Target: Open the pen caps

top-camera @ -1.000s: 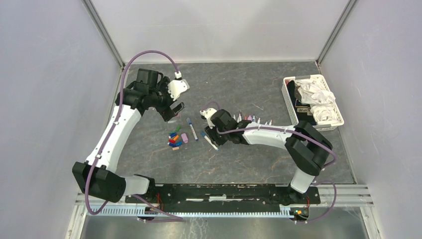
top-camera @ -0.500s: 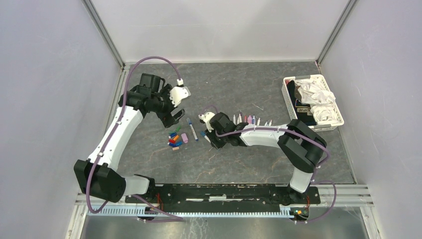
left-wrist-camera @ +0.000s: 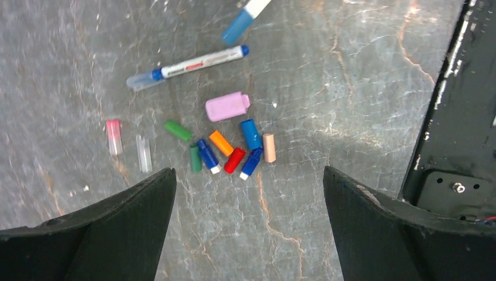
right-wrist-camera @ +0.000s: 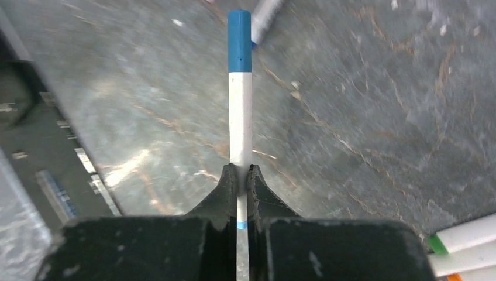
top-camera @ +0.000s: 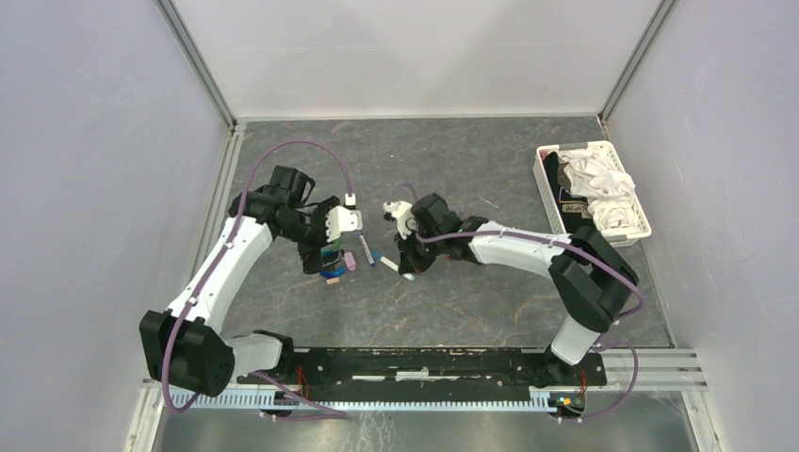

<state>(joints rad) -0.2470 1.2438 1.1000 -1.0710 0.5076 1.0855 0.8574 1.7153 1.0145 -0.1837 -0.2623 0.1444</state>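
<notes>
- Lying in a loose heap on the table (top-camera: 452,160), the caps (left-wrist-camera: 221,142) in blue, red, orange, green and pale peach touch or sit just beside one another, left of centre in the top view.
- A fatter pink cap (left-wrist-camera: 227,106) rests just beyond the heap. Two clear caps (left-wrist-camera: 143,153), one tinted red, lie a little apart to one side.
- One blue cap (right-wrist-camera: 239,41) sits on the far end of a white pen (right-wrist-camera: 240,117).
- The right gripper (right-wrist-camera: 240,175) is clamped tight on that pen's barrel, near the end opposite the cap. The pen points straight out from its fingers. Whether the pen touches the table cannot be told.
- The left gripper (left-wrist-camera: 247,175) hangs over the heap with its jaws spread wide and holds nothing. The caps are framed between its two fingers.
- A marker (left-wrist-camera: 187,64) with a white barrel and blue ends lies flat on the table near the pink cap, between the two grippers.
- More pens (right-wrist-camera: 468,243) lie side by side at the lower right corner of the right wrist view, showing green and orange bands.
- A white basket (top-camera: 546,184) holding white cloth stands at the table's right edge, well apart from the caps and both grippers.
</notes>
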